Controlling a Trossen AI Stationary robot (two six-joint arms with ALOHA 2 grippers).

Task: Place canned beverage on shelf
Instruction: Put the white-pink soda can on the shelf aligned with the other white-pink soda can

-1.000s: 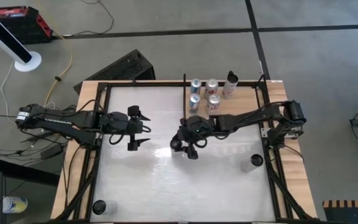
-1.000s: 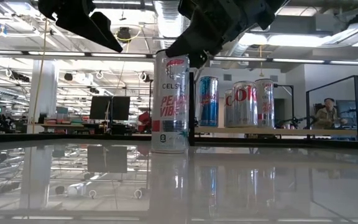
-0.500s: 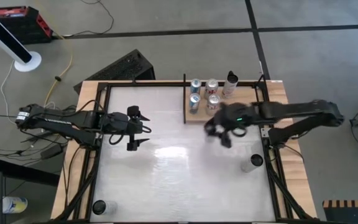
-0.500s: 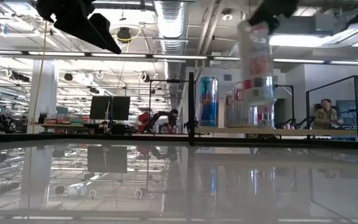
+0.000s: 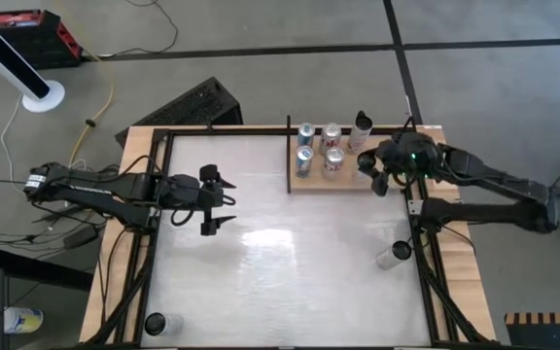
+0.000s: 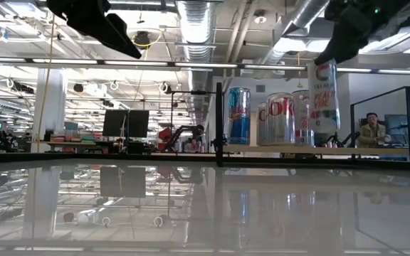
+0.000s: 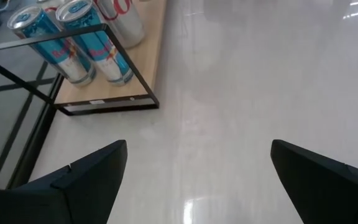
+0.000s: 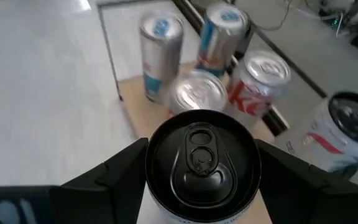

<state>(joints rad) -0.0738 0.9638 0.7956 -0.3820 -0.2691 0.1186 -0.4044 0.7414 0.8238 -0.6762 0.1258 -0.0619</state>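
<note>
My right gripper [image 5: 378, 173] is shut on a white can with red lettering and a black top [image 6: 322, 94], held over the right part of the shelf [image 5: 350, 182]. The shelf is a tan wood panel with black rails at the table's far right. On it stand two blue cans [image 5: 304, 146], two silver-and-red cans [image 5: 333, 146] and a white container with a black top [image 5: 361, 130]. My left gripper [image 5: 214, 200] is open and empty over the table's left half. My right gripper pinches the can's upper wall just under the black rim [image 8: 157, 186] between its two fingers [image 8: 120, 171], one on each side. The fingers come from the right, slanting down. The can hangs upright, its bottom [image 6: 324, 128] clear of the shelf.
A dark-topped can [image 5: 394, 255] stands on the table near the right rail, and another [image 5: 156, 323] at the near left corner. A black upright rail [image 6: 219, 121] marks the shelf's left end. A person [image 6: 371, 131] sits in the room beyond.
My right gripper has lifted the white can off the middle of the table and carried it toward the table's right and far edges, to above the shelf. The can has stayed upright in the hold.
</note>
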